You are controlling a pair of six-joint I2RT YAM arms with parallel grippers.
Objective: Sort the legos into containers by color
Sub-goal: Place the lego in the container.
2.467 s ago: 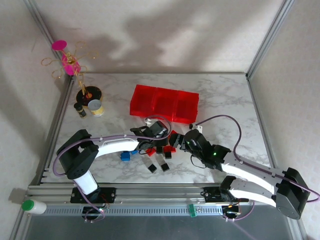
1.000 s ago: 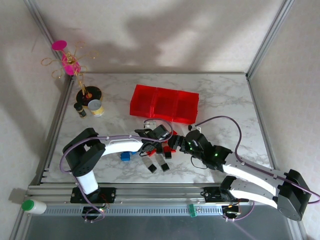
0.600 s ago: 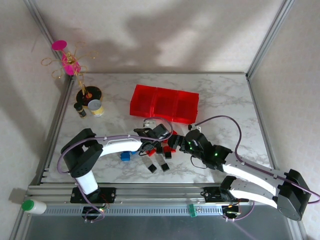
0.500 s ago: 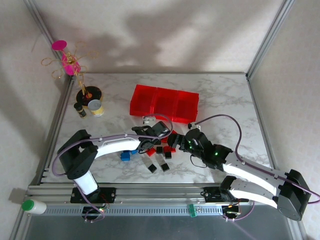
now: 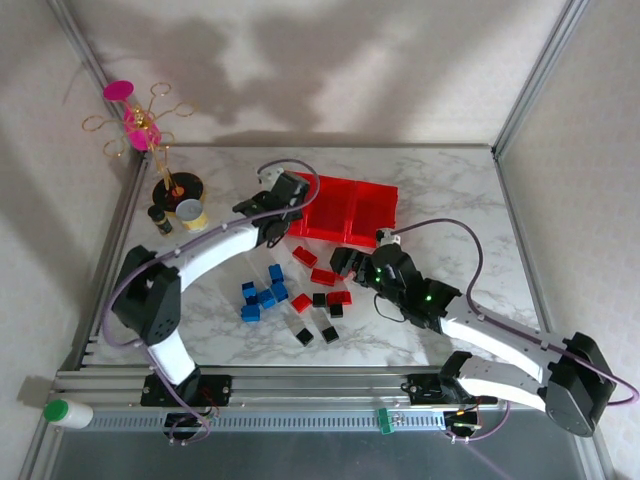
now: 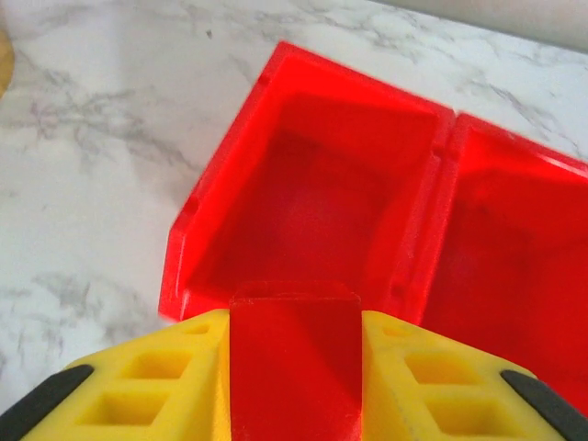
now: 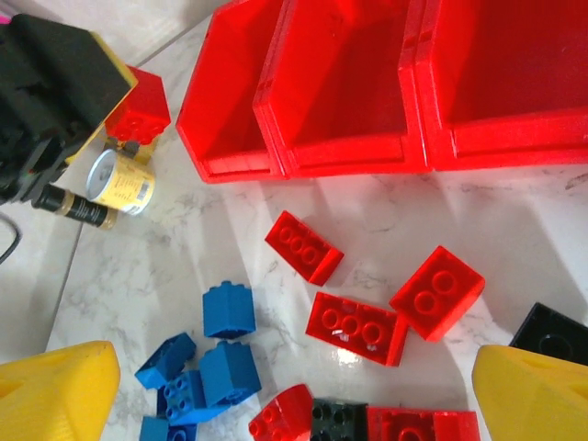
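My left gripper [image 5: 293,207] is shut on a red brick [image 6: 294,367], hovering at the near edge of the left bin [image 6: 308,197] of the three joined red containers [image 5: 360,212]. The right wrist view shows that held brick [image 7: 138,115] beside the containers [image 7: 340,92]. My right gripper [image 5: 347,263] is open above the loose legos, its yellow fingertips [image 7: 55,395] wide apart with nothing between them. Red bricks [image 7: 356,326] lie in the middle, blue ones [image 5: 262,296] in a cluster to the left, and black ones [image 5: 316,335] nearer the front.
Small round jars [image 5: 190,214] and a black stand with a pink wire ornament [image 5: 177,187] stand at the back left. Both jars stand close to the black stand. A green-capped bottle [image 5: 65,412] rests on the front rail.
My left gripper has risen from the brick pile and swung back to the left bin carrying a red brick. The right gripper has drawn slightly back toward the bins.
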